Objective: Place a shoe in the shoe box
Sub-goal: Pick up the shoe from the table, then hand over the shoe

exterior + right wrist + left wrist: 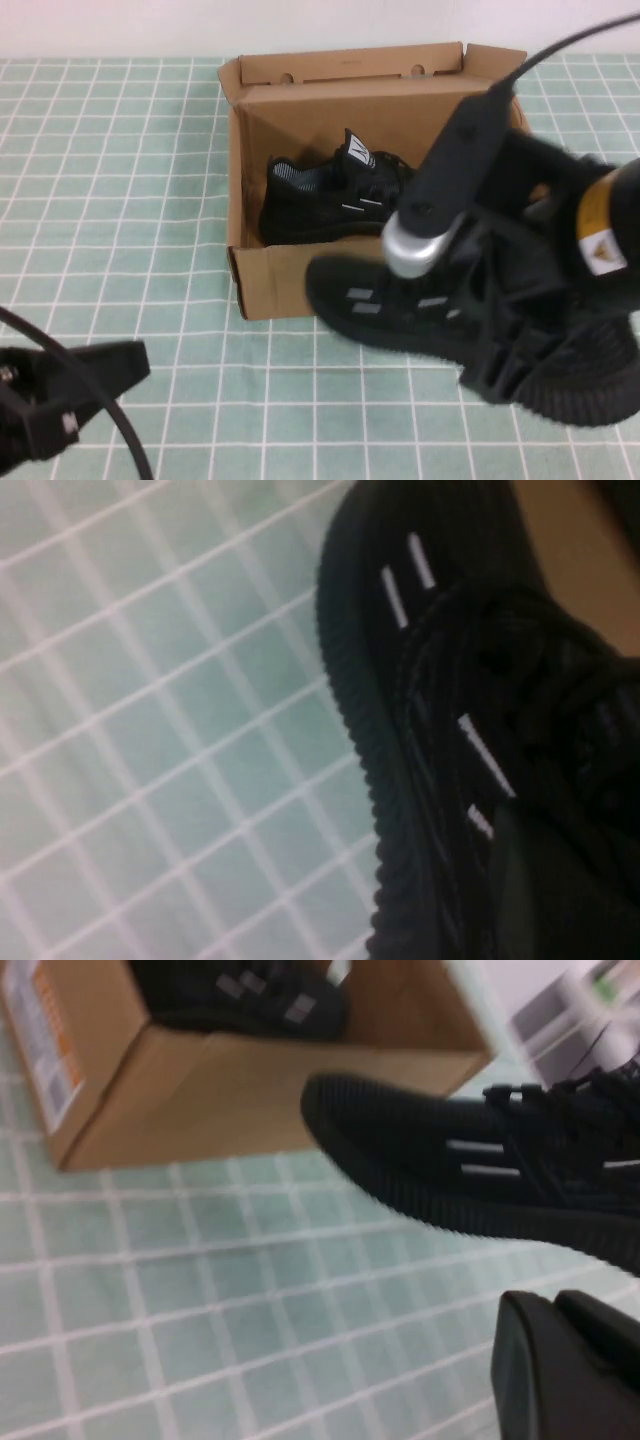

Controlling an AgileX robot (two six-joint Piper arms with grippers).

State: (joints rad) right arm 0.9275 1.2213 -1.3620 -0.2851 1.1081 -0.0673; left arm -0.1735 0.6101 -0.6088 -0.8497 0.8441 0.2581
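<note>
The shoe (400,310) was gripped by the right end effector (500,330), toe toward the shoe box (290,275), long axis left-right; the left end effector (70,385) was parked low-left over the desk (120,200), state undeterminable.

The right pincer (500,340) hides the shoe's (370,305) middle; the left pincer (70,385) is cut off.

Right arm enters from the frame's right edge, reaching down-left across centre-right. Right gripper (500,350) sits at lower right of the high view, jaws clamped on the shoe (420,310). Left gripper (60,385) parked low in the lower-left corner, pointing right; jaw state unclear.
</note>
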